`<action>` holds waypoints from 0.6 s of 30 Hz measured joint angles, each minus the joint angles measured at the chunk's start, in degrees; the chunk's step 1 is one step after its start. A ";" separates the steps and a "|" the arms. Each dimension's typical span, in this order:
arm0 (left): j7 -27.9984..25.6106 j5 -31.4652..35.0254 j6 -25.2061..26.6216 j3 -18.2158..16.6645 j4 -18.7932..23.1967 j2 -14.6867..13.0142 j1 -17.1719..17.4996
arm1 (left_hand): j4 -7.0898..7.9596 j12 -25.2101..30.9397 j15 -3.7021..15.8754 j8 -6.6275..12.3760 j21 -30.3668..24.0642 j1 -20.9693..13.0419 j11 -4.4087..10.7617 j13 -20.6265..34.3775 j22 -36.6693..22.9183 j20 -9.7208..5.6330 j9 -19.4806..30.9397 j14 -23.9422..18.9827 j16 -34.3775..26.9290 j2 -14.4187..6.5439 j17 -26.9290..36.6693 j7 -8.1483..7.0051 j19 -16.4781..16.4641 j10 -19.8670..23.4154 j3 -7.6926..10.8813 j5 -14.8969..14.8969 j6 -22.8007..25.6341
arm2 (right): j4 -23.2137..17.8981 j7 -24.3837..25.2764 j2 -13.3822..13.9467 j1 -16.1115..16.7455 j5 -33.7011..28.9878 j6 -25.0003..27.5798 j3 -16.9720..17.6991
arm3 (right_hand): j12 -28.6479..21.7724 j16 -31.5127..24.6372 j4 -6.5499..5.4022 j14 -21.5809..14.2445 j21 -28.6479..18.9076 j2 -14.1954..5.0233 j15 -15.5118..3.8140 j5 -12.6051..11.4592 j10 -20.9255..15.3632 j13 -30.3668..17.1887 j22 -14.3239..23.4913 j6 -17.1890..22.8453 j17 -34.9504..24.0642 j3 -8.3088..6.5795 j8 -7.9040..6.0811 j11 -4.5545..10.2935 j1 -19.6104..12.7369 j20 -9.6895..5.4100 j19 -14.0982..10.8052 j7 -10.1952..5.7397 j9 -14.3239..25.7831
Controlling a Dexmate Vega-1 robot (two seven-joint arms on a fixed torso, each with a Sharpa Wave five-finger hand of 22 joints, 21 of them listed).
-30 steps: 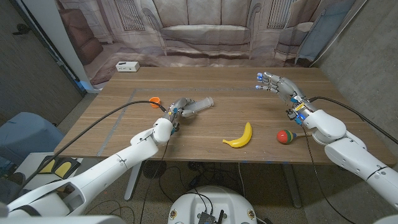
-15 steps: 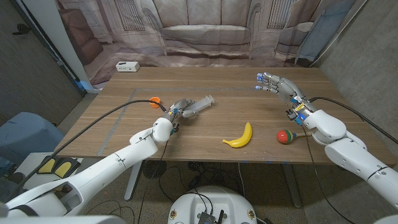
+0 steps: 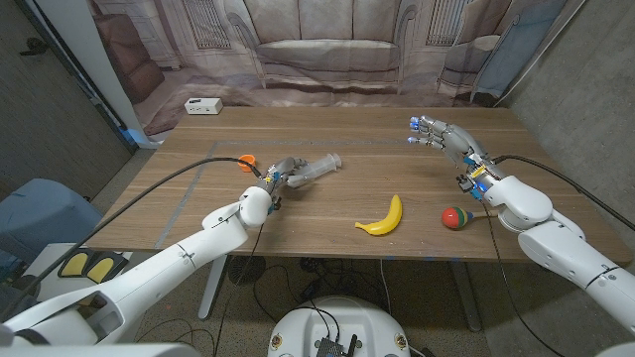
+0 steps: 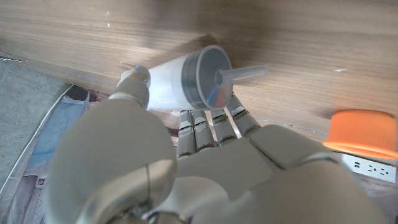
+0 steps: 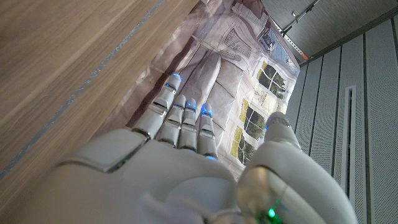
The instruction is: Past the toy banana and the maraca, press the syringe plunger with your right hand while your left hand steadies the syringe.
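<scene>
We are letting go of the syringe (image 3: 316, 169) with our left hand (image 3: 282, 175) while our right hand (image 3: 444, 136) is hovering open, holding nothing.

We are opening our left fingers (image 4: 208, 124) and thumb around the clear barrel, and the syringe is lying on the table (image 3: 337, 213), left of its middle, with its far end pointing mostly to the right. In the left wrist view we are seeing the syringe (image 4: 186, 74) end-on, beside an orange cap (image 4: 364, 129). Our right hand is hanging over the table's right side near the back edge, fingers apart, well away from the syringe. The toy banana (image 3: 384, 217) is lying near the front edge, and the maraca (image 3: 458, 217) is lying to its right, close to our right forearm.
</scene>
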State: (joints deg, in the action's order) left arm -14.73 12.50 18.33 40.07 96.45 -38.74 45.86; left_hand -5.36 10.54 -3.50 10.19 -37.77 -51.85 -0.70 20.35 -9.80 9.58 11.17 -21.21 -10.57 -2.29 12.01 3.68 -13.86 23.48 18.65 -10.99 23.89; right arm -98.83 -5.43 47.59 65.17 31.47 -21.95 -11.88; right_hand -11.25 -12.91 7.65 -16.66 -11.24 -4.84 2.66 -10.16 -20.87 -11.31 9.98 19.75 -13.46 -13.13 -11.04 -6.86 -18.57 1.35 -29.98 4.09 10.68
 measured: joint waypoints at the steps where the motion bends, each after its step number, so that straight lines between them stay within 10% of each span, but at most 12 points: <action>1: 0.00 0.00 0.00 -0.19 0.30 -0.12 0.17 | 0.00 0.00 0.02 0.00 0.23 -0.02 0.02 -0.13 0.00 0.14 0.00 0.40 0.00 0.02 -0.03 -0.27 0.14 -0.41 0.00 0.00 -0.25 | 0.00 0.02 0.00 0.00 0.00 -0.01 0.00 | 0.00 0.00 0.00 0.00 0.00 0.00 0.00 0.00 0.00 0.00 0.00 0.00 0.00 0.00 0.00 0.00 0.00 0.00 0.00 0.00 0.00; 18: -2.95 -0.07 -0.19 -2.87 3.92 -1.40 2.55 | 1.50 0.00 0.75 0.00 2.85 4.73 -1.03 -0.95 -0.22 1.24 0.00 4.38 0.00 0.24 -0.46 -1.95 3.08 -4.47 -1.96 0.42 -4.58 | -0.20 0.72 -0.34 0.22 -0.30 -0.06 0.00 | 0.00 0.00 0.00 0.00 0.00 0.00 0.00 0.00 0.00 0.00 0.00 1.04 0.00 0.00 -0.23 0.00 0.00 -0.32 0.32 -0.41 0.00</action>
State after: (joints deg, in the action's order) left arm -17.68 12.43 18.14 37.19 100.37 -40.15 48.42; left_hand -3.87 10.54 -2.76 10.19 -34.92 -47.11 -1.73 19.39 -10.02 10.81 11.18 -16.83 -10.57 -2.05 11.54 1.73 -10.78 19.01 16.68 -10.58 19.31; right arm -99.03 -4.71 47.26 65.39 31.18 -22.02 -11.88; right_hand -11.25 -12.91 7.66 -16.67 -11.24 -4.84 2.66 -10.17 -20.87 -11.31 9.98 20.79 -13.46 -13.13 -11.27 -6.86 -18.57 1.03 -29.66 3.68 10.68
